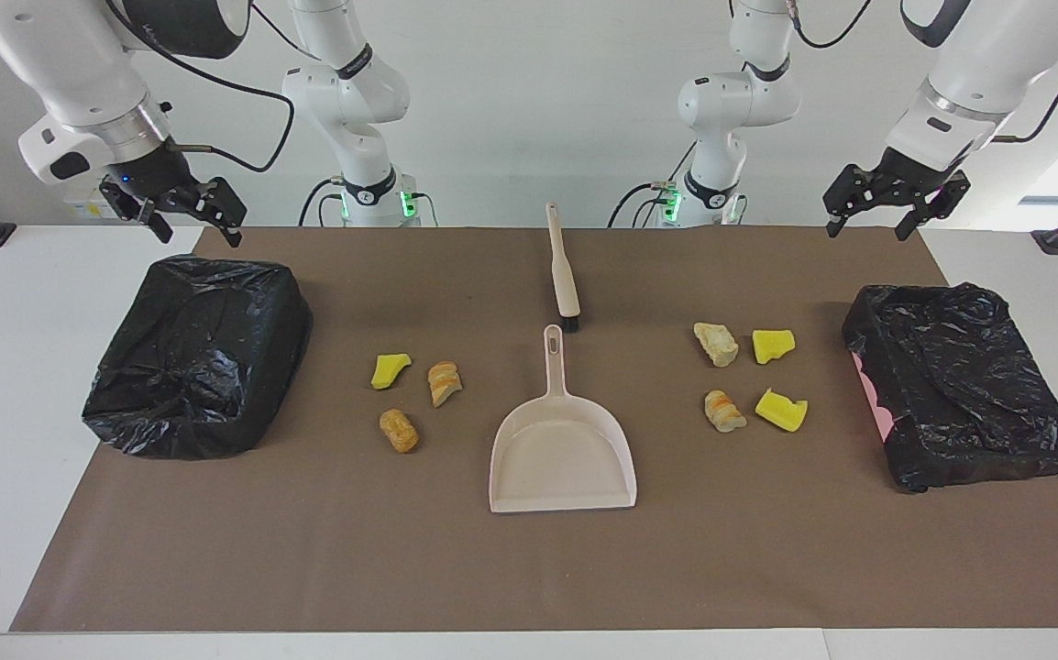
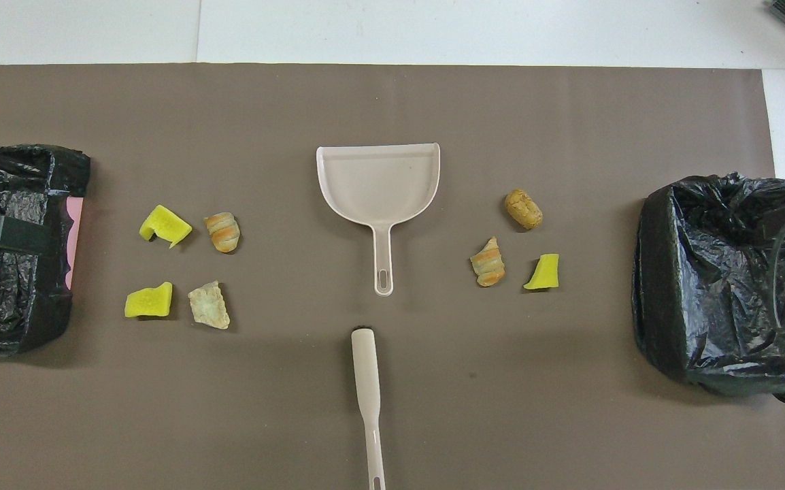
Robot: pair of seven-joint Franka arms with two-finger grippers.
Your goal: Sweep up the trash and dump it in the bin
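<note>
I see the trash in two loose clusters on the brown mat (image 1: 309, 550), either side of the dustpan (image 1: 563, 458) at centre frame in the facing view. At centre-left of that view lie three scraps: a yellow sponge (image 1: 390, 369), a striped bread lump (image 1: 444, 382) beside it, and a brown lump (image 1: 399, 430) lower in the frame. At centre-right lie four: a pale lump (image 1: 717, 344) and a yellow chunk (image 1: 773, 345) above, a second striped lump (image 1: 724, 411) and another yellow chunk (image 1: 781, 410) below. The brush (image 1: 564, 270) lies just above the dustpan's handle, bristles toward it, not touching. A bin lined with a black bag sits at each end of the mat: one at mid-left (image 1: 199, 356), one at mid-right (image 1: 964, 385), the latter showing pink at its edge. My right gripper (image 1: 188, 218) hangs in the upper left of the facing view, over the mat's top edge above the mid-left bin, fingers apart and holding nothing, well apart from the three scraps. My left gripper (image 1: 896, 209) hangs in the upper right, over the mat's corner above the other bin, fingers likewise spread and empty, well apart from the four scraps. In the overhead view the dustpan (image 2: 379, 184) sits at centre with the brush (image 2: 366, 395) below it.
</note>
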